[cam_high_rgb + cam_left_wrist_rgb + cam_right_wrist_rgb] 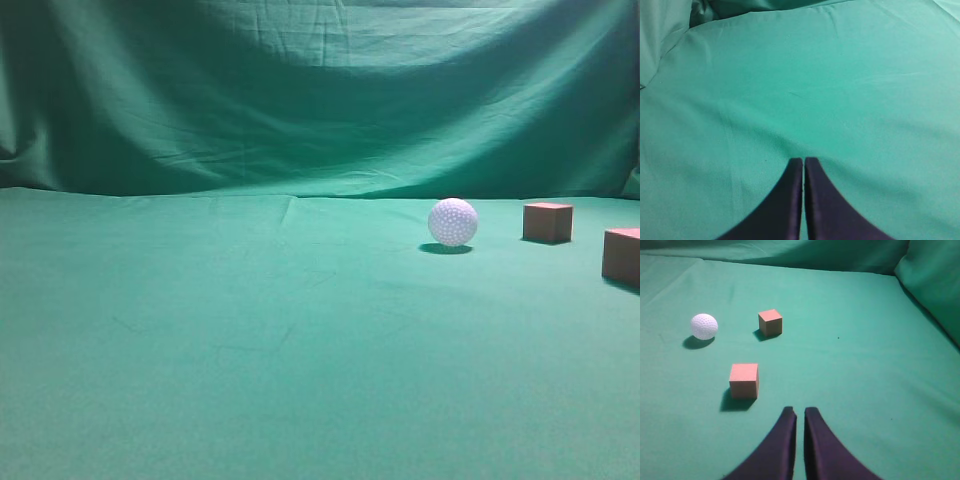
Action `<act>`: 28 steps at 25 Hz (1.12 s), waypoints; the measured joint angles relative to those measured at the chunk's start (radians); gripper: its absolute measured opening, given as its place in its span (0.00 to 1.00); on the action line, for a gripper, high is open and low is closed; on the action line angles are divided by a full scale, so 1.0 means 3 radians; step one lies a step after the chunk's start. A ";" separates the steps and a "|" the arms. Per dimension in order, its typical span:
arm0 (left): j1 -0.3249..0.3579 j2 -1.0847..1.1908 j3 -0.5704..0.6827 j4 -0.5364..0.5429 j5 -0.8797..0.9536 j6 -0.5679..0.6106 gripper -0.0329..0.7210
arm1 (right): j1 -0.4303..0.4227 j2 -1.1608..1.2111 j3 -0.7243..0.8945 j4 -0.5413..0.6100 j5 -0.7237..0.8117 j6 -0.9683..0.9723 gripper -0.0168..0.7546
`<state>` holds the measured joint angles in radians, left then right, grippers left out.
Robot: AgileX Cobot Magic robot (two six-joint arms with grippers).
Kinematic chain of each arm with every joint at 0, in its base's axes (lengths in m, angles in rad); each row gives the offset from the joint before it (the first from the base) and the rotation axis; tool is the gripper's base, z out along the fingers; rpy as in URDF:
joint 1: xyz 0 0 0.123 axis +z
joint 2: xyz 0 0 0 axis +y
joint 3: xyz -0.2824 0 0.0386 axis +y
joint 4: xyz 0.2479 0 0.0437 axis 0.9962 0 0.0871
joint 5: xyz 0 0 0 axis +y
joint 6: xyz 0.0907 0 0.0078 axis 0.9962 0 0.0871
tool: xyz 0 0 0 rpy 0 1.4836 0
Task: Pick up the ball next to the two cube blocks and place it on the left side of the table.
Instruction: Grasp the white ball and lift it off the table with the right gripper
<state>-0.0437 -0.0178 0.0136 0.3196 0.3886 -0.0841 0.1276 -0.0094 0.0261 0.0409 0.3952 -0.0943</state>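
The white dimpled ball point(453, 222) rests on the green table point(250, 350) right of centre; it also shows in the right wrist view point(704, 326). Two reddish-brown cube blocks stand to its right, the far cube point(548, 222) and the near cube point(622, 256) at the frame edge. In the right wrist view the far cube point(770, 322) sits right of the ball and the near cube point(744, 380) lies just ahead-left of my right gripper point(800, 414), which is shut and empty. My left gripper point(803, 161) is shut and empty over bare cloth. Neither gripper shows in the exterior view.
A draped, wrinkled green backdrop point(320, 90) rises behind the table. In the right wrist view the cloth folds up at the right edge point(935, 285). In the left wrist view cloth bunches at the upper left point(665, 40).
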 joint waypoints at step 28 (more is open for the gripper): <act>0.0000 0.0000 0.0000 0.0000 0.0000 0.0000 0.04 | 0.0000 0.0000 0.0008 0.0418 -0.1160 -0.0083 0.08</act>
<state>-0.0437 -0.0178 0.0136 0.3196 0.3886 -0.0841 0.1276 -0.0094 0.0285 0.1664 0.0472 -0.1192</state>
